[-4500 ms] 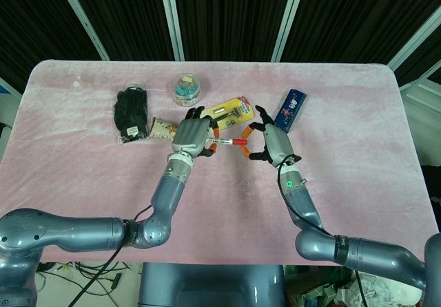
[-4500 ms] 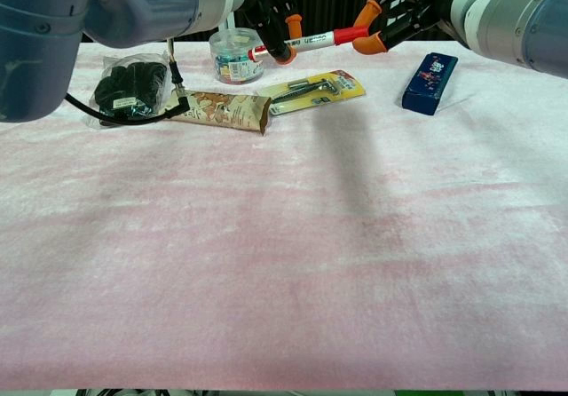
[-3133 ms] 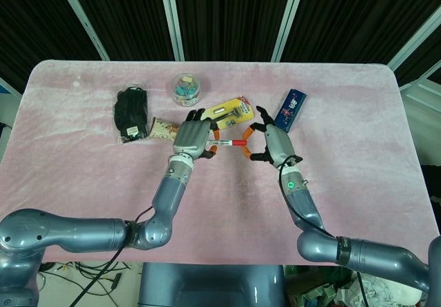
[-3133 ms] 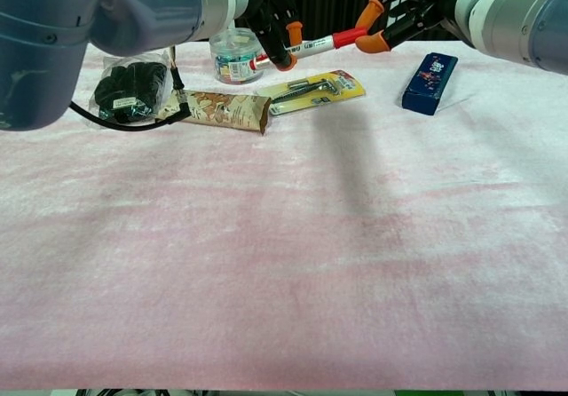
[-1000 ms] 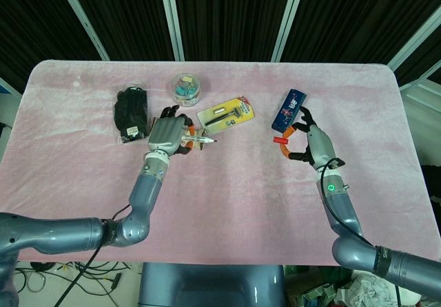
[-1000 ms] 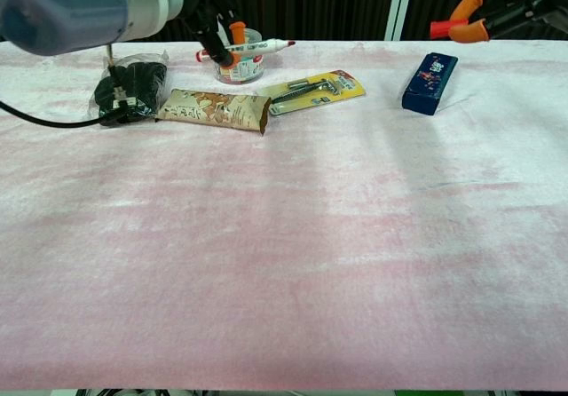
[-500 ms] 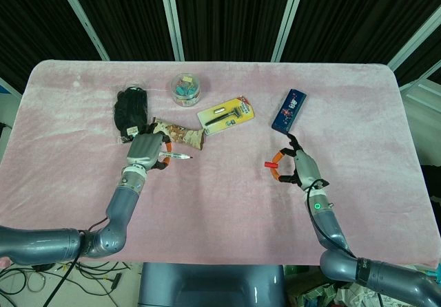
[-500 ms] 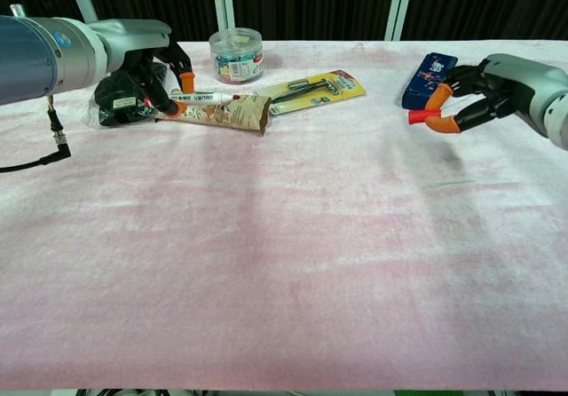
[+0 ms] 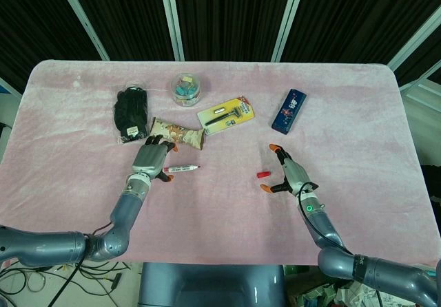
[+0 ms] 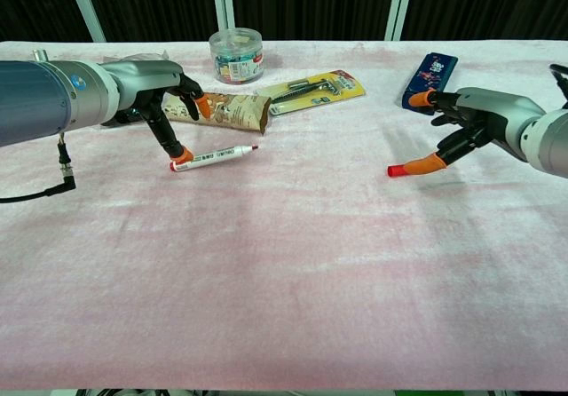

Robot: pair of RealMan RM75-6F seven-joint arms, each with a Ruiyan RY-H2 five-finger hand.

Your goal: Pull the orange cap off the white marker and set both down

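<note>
The white marker (image 9: 180, 168) (image 10: 213, 157) lies flat on the pink cloth, uncapped, its tip pointing right. My left hand (image 9: 151, 157) (image 10: 164, 90) hovers over its back end with fingers apart; one orange fingertip (image 10: 182, 155) touches that end. The small orange-red cap (image 9: 262, 175) (image 10: 396, 170) lies on the cloth well to the right. My right hand (image 9: 288, 173) (image 10: 475, 116) sits just right of it, fingers spread, one fingertip (image 10: 424, 162) at the cap's end. Neither hand grips anything.
Behind the marker lie a snack bar (image 9: 178, 132) (image 10: 232, 110) and a bag of black gloves (image 9: 131, 112). A round jar (image 9: 185, 89) (image 10: 235, 55), a yellow tool card (image 9: 226, 113) (image 10: 312, 87) and a blue box (image 9: 289, 111) (image 10: 429, 69) sit farther back.
Both hands came down to the cloth. The left laid the marker down and let go; the right set the cap down and spread its fingers.
</note>
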